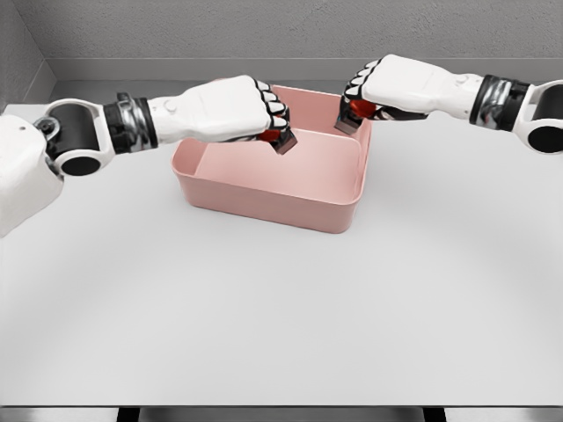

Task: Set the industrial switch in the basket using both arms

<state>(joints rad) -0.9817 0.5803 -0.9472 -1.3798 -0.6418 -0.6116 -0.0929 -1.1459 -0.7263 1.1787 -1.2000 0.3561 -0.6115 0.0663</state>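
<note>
The pink basket [273,195] stands on the table a little behind its middle. My left hand [230,109] hovers over the basket's left rear part with its fingers curled into a fist. Over the right rear corner my right hand [380,88] is curled in the same way. Under each fist a small dark grey and red piece shows, one on the left [283,141] and one on the right [350,121]. I cannot tell whether these pieces belong to the hands or to the industrial switch. No whole switch shows in the basket or on the table.
The grey table [281,316] reaches from the basket to the front edge. A grey wall [264,31] runs close behind the basket.
</note>
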